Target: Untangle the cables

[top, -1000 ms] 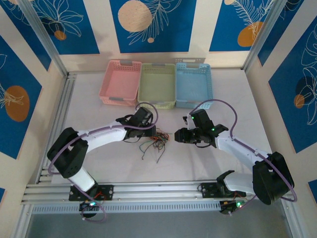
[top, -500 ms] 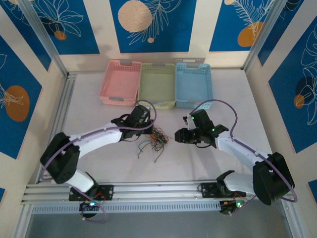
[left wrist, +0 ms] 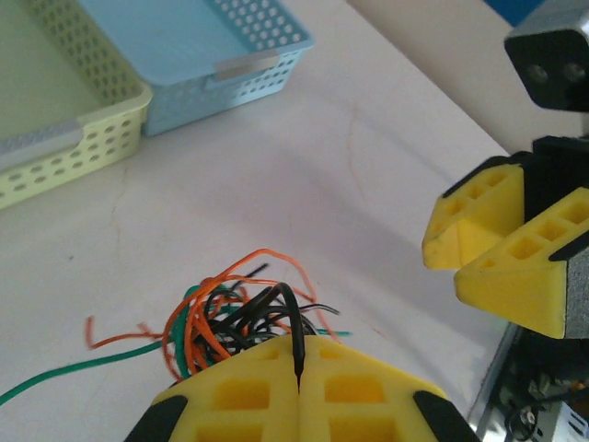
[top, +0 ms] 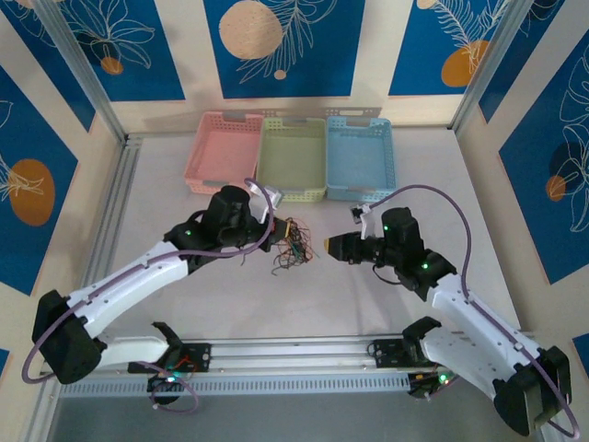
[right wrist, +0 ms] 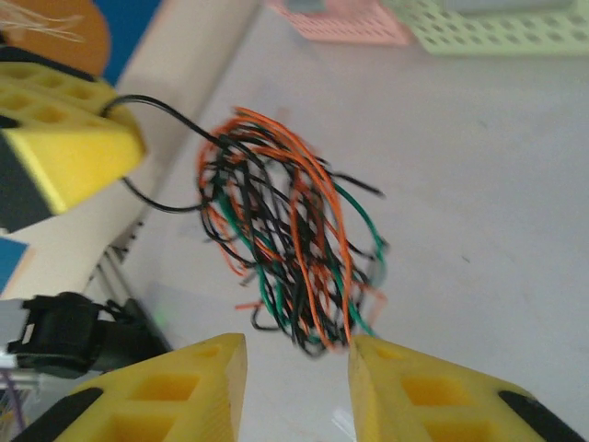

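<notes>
Now the left gripper (left wrist: 297,348) is clamped on one black strand of the cables (right wrist: 281,235), the tangle bunched right at its tips, while the right gripper (right wrist: 296,354), jaws partly apart and empty, faces that tangle closely, with the baskets (left wrist: 198,64) beyond.

This appears to be a robotics laboratory cell. A flat white worktop (top: 433,184) sits inside silver aluminium profile posts (top: 85,78) and blue-and-cream printed wall panels (top: 313,55). A white left robot arm (top: 138,276) and a white right robot arm (top: 469,318) are mounted on silver aluminium rails (top: 294,352) at the near edge.
</notes>
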You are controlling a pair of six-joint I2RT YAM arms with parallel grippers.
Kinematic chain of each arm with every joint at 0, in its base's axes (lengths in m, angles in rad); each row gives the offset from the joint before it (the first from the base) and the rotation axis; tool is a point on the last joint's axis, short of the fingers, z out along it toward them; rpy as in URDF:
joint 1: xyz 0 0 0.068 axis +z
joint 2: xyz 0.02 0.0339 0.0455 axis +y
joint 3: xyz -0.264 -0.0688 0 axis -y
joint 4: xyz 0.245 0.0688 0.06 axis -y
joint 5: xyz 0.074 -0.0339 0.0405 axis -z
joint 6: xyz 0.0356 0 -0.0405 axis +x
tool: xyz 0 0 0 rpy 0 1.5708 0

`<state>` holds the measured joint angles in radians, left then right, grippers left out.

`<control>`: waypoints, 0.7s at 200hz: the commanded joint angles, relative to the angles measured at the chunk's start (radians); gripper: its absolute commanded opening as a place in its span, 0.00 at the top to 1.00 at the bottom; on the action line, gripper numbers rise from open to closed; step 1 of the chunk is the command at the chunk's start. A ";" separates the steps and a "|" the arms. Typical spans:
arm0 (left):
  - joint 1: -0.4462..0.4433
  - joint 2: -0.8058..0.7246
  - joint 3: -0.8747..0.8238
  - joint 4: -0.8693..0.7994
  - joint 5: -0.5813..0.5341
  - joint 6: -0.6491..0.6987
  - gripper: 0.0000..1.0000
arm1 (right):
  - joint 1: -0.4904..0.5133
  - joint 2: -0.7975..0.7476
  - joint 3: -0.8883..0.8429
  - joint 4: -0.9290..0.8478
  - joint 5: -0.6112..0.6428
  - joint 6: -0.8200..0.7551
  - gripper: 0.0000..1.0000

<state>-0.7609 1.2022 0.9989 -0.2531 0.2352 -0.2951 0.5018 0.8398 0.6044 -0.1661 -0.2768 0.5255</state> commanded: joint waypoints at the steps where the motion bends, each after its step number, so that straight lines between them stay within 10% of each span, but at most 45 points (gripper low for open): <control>1: 0.008 -0.036 0.065 -0.106 0.119 0.111 1.00 | 0.029 -0.001 0.036 0.042 -0.088 -0.058 0.70; 140: 0.009 -0.096 0.154 -0.291 0.241 0.211 1.00 | 0.104 0.146 0.198 -0.042 -0.178 -0.098 0.57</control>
<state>-0.7593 1.1282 1.1206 -0.5331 0.4335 -0.1112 0.6006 0.9798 0.7578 -0.1753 -0.4561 0.4557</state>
